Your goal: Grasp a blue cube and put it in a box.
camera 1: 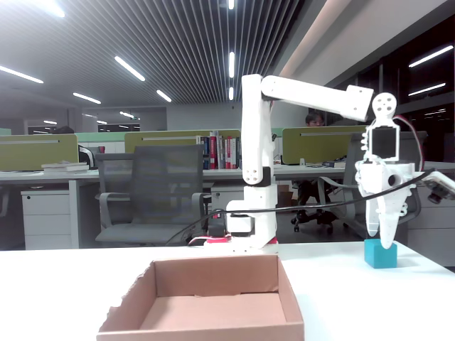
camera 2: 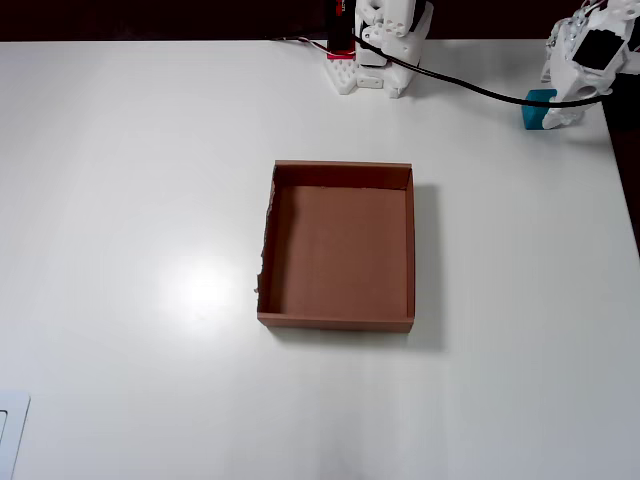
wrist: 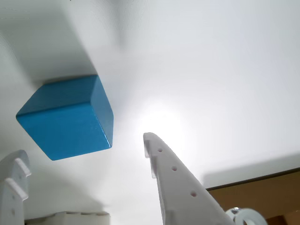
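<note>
The blue cube (wrist: 65, 117) rests on the white table at its far right edge, also seen in the fixed view (camera 1: 379, 253) and the overhead view (camera 2: 533, 110). My gripper (wrist: 84, 147) is open; its white fingers (wrist: 176, 183) stand wide apart just short of the cube and do not touch it. From the side, the gripper (camera 1: 386, 238) points down directly above the cube. The overhead view shows the gripper (camera 2: 556, 112) right beside the cube. The box (camera 2: 335, 322) lies open in the middle of the table, with a ragged left wall and nothing inside (camera 1: 213, 330).
The arm's base (camera 2: 375, 60) is clamped at the table's back edge, and a black cable (camera 2: 460, 85) runs from it to the wrist. The table's right edge (camera 2: 625, 200) lies close to the cube. A brown patch (wrist: 262, 197) shows at the wrist view's lower right.
</note>
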### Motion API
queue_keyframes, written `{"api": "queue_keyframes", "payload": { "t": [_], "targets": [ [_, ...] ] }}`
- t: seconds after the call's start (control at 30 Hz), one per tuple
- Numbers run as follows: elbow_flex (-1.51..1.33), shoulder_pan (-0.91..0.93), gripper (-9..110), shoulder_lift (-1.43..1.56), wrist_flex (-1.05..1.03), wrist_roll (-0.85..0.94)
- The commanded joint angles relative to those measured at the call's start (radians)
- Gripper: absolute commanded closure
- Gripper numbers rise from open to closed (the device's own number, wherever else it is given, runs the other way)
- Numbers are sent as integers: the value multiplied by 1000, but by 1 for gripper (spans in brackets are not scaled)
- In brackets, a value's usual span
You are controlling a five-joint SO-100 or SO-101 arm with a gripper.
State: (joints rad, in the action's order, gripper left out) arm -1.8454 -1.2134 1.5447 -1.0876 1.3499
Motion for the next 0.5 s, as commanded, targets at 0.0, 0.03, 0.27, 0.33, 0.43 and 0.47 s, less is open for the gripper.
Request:
{"api": "queue_keyframes", "payload": {
  "t": [0.0, 0.03, 0.27, 0.33, 0.43, 0.47],
  "targets": [
    [-3, -64, 69, 41, 6, 14],
    [-8, -64, 69, 41, 8, 14],
    [-26, -67, 69, 52, 32, 11],
    [-28, -69, 70, 51, 60, 3],
    [-31, -69, 70, 51, 98, -14],
    [-32, -69, 71, 51, 107, -15]
  ]
}}
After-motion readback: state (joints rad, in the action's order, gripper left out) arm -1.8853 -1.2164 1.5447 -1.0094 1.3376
